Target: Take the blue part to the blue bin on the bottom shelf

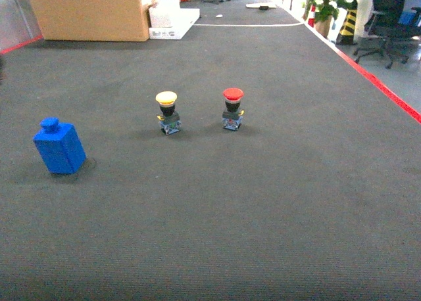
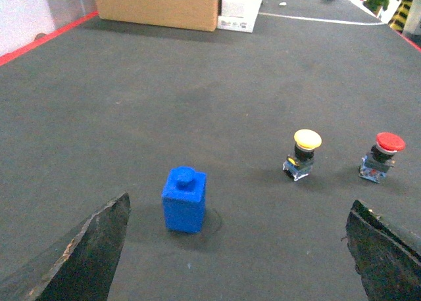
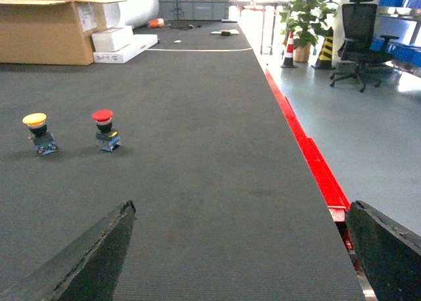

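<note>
Head view: the blue part stands on the black conveyor belt, left of the yellow button. Left wrist view: left end effector spread open, short of the part. Right wrist view: right end effector open, empty, right of the red button

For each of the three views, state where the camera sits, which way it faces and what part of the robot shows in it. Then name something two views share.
Head: rides high, slanting down the black belt at the blue part; no robot part shows.
Left wrist: low over the belt, facing the blue part; left gripper fingers frame the bottom corners, open.
Right wrist: low near the belt's red edge, looking along it; right gripper fingers show, open.
Shared: all three views show the yellow button and red button.
</note>
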### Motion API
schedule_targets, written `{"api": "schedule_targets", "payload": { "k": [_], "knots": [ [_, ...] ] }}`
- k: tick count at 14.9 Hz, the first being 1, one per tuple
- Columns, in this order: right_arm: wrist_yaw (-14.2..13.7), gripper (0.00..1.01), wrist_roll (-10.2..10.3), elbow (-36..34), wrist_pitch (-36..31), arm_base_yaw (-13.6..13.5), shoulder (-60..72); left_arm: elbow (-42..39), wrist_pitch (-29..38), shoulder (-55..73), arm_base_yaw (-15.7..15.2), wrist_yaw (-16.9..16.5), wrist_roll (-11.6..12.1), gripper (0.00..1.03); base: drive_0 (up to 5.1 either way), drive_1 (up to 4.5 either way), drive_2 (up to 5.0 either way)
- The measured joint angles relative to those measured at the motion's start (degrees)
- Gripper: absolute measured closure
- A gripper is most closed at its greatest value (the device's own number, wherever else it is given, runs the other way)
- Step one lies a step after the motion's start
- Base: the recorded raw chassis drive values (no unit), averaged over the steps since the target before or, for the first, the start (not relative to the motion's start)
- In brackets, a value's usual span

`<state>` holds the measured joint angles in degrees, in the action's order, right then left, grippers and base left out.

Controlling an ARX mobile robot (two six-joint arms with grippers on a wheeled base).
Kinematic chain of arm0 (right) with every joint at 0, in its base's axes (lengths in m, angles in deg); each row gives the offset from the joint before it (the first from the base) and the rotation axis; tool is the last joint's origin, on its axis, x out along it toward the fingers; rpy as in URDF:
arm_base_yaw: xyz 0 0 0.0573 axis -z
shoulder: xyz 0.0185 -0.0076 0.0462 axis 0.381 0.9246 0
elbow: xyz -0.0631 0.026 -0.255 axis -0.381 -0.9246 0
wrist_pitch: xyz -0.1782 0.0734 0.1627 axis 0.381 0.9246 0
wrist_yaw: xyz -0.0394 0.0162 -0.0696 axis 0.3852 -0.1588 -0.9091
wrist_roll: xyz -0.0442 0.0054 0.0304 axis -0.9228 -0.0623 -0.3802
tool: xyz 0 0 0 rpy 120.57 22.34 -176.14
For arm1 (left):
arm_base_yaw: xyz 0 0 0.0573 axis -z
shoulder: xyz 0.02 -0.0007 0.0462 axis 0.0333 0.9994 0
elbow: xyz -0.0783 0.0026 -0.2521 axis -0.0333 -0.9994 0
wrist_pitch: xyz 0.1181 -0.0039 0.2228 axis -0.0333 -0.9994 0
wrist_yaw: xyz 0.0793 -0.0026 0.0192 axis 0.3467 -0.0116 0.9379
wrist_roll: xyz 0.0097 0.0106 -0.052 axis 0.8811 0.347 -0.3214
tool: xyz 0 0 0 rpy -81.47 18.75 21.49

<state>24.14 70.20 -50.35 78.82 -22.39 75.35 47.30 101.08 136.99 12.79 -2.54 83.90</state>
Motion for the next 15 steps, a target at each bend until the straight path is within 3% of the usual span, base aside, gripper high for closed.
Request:
{"api": "schedule_targets", "payload": {
  "k": [4, 8, 13, 15],
  "knots": [
    [0.0, 0.03, 0.0, 0.0, 0.0, 0.0, 0.0, 8.0, 3.5, 18.4, -0.9, 0.5, 1.2, 0.05, 0.0, 0.00, 0.0],
    [0.0, 0.03, 0.0, 0.0, 0.0, 0.0, 0.0, 17.4, 5.4, 31.9, -5.1, 2.9, 3.0, 0.05, 0.0, 0.00, 0.0],
    [0.0, 0.03, 0.0, 0.0, 0.0, 0.0, 0.0, 23.4, 8.2, 44.4, -7.8, -0.5, 5.0, 0.05, 0.0, 0.00, 0.0],
    [0.0, 0.03, 0.0, 0.0, 0.0, 0.0, 0.0, 28.6, 7.9, 50.3, -10.4, -1.0, 5.0, 0.05, 0.0, 0.00, 0.0]
  ]
}}
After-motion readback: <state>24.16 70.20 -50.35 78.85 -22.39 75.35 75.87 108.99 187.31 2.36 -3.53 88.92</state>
